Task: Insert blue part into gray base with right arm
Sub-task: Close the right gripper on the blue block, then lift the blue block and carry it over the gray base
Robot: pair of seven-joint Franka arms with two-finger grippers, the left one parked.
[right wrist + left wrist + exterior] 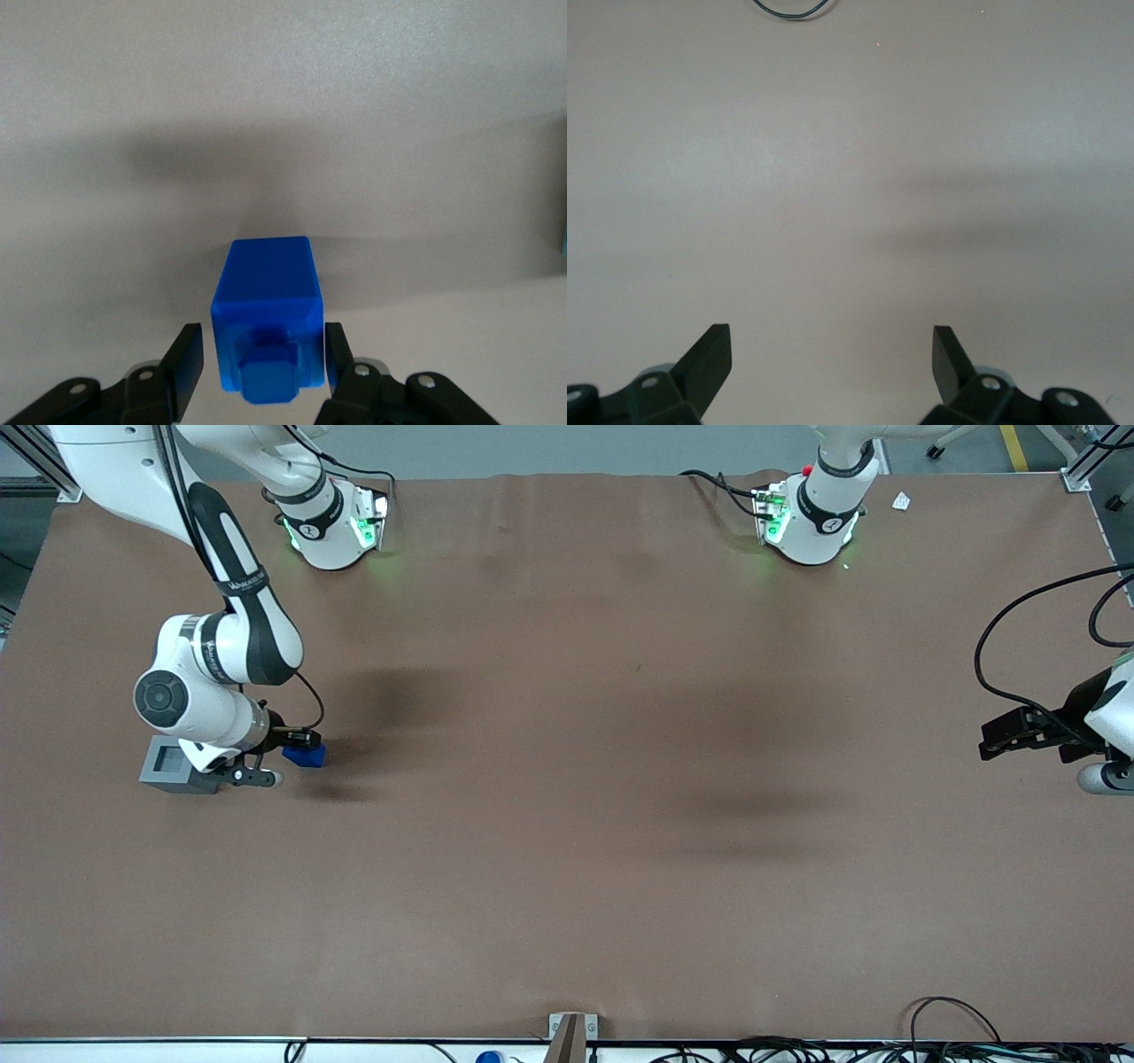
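The blue part [306, 756] is held in the right arm's gripper above the brown table, beside the gray base [168, 765], which stands with its square socket facing up. The right arm's black gripper [292, 751] is low over the table at the working arm's end. In the right wrist view the gripper [263, 338] is closed, with its fingers [188, 354] on either side of the blue part [268, 288]. The part's stepped knob points toward the wrist.
The right arm's wrist partly overlaps the gray base in the front view. The two arm bases [337, 522] stand at the table edge farthest from the front camera. The parked gripper [1019, 735] with looping cables sits at the other end of the table.
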